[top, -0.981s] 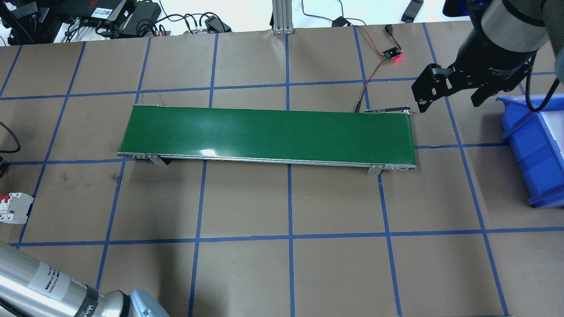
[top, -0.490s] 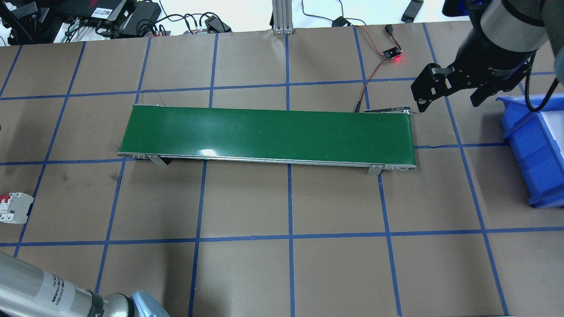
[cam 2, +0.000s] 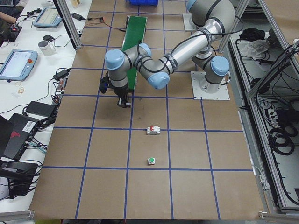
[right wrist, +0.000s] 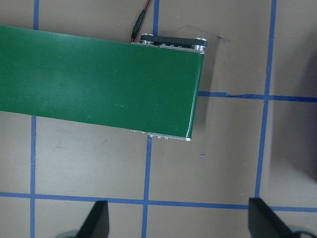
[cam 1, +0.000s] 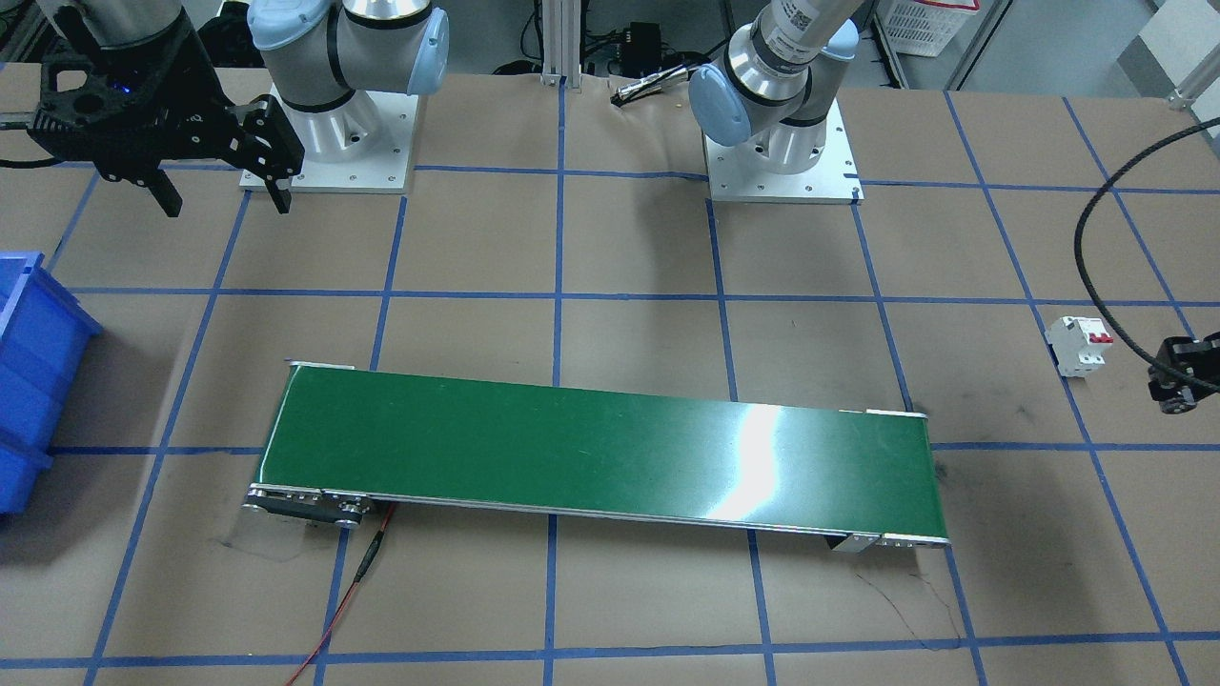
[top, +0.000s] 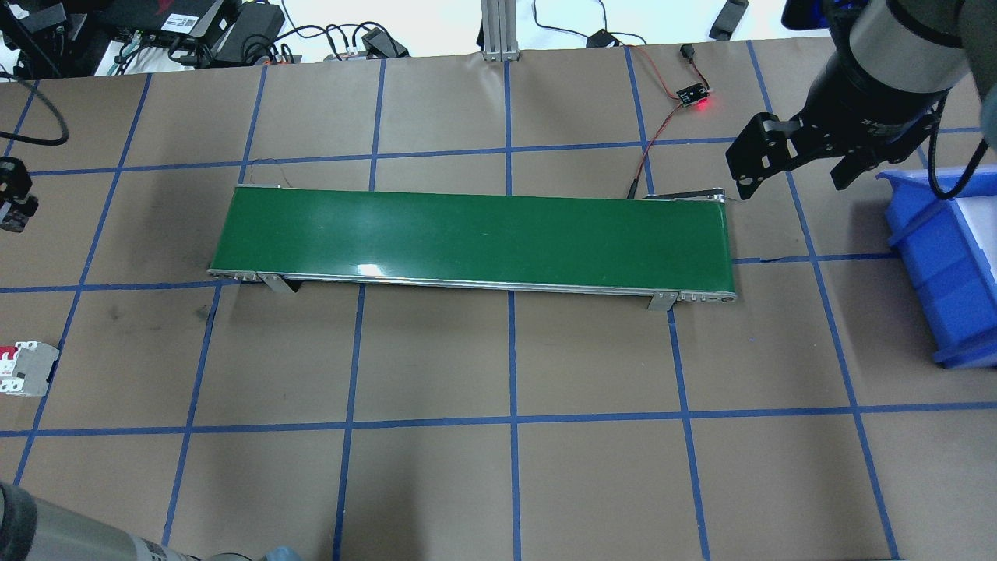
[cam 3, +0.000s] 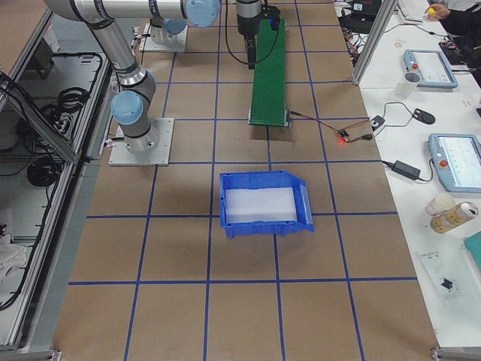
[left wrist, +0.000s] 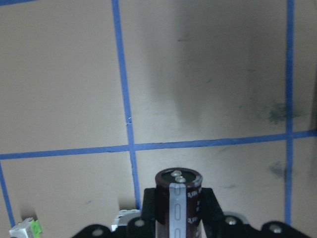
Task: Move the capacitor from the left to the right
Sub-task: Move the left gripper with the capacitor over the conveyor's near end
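Observation:
My left gripper [left wrist: 179,213] is shut on the capacitor [left wrist: 179,196], a dark cylinder with a grey stripe and a metallic top, held upright above the brown table. This gripper shows at the left edge of the overhead view [top: 12,195] and at the right edge of the front view [cam 1: 1182,381], some way left of the green conveyor belt [top: 475,238]. My right gripper [top: 794,167] is open and empty, hovering past the belt's right end, beside the blue bin [top: 950,265]. Its wrist view shows the belt's end [right wrist: 148,89] below the spread fingers.
A white circuit breaker with red switches [top: 27,368] lies on the table near the left gripper, also in the front view [cam 1: 1079,345]. A green-capped push button [cam 2: 151,161] lies farther out. A small sensor board with a red light [top: 693,97] and its wires lie behind the belt.
My left arm has swung away from the lower left corner, and its gripper has come into the overhead view at the left edge. The right gripper has barely moved.

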You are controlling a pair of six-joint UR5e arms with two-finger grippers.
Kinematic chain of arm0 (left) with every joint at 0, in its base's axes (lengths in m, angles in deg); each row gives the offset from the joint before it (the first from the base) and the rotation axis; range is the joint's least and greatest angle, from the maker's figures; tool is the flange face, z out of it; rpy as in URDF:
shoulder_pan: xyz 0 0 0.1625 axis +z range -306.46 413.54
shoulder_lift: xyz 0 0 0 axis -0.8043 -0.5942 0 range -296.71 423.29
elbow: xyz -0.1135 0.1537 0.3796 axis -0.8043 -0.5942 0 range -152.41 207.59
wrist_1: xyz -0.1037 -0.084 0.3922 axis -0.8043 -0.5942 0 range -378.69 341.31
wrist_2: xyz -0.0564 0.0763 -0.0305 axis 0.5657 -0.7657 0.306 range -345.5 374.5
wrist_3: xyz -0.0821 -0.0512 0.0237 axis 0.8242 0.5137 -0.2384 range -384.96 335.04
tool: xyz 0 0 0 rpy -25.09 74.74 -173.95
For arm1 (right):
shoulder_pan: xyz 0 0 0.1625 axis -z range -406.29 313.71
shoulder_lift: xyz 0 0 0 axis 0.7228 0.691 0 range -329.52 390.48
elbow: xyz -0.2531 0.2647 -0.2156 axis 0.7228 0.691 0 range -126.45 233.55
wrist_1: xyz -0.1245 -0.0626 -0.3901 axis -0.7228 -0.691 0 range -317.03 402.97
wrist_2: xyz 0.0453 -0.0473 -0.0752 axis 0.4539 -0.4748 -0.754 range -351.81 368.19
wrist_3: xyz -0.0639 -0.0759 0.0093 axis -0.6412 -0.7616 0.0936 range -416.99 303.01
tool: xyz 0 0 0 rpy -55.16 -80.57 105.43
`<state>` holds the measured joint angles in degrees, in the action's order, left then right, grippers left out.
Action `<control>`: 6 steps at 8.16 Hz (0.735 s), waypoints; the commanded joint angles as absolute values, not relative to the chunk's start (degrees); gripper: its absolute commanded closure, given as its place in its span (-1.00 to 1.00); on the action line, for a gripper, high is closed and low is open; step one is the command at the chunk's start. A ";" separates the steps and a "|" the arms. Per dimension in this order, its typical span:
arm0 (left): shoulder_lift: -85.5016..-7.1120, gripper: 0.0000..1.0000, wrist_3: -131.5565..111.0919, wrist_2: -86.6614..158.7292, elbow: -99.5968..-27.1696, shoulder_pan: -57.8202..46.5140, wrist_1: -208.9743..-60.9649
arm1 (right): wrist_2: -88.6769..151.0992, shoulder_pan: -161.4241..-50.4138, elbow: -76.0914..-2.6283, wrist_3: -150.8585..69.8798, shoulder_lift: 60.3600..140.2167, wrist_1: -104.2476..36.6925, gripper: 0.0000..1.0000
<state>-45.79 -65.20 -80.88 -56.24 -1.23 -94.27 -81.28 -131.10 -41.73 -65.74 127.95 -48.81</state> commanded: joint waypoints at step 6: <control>-48.14 1.00 -42.27 -78.15 -64.42 -21.52 -87.03 | -80.49 -131.19 -42.17 -65.69 127.60 -49.05 -1.00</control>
<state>-46.30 -43.69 -80.31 -61.30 -20.37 -93.33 -80.50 -131.19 -41.96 -65.69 127.71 -49.11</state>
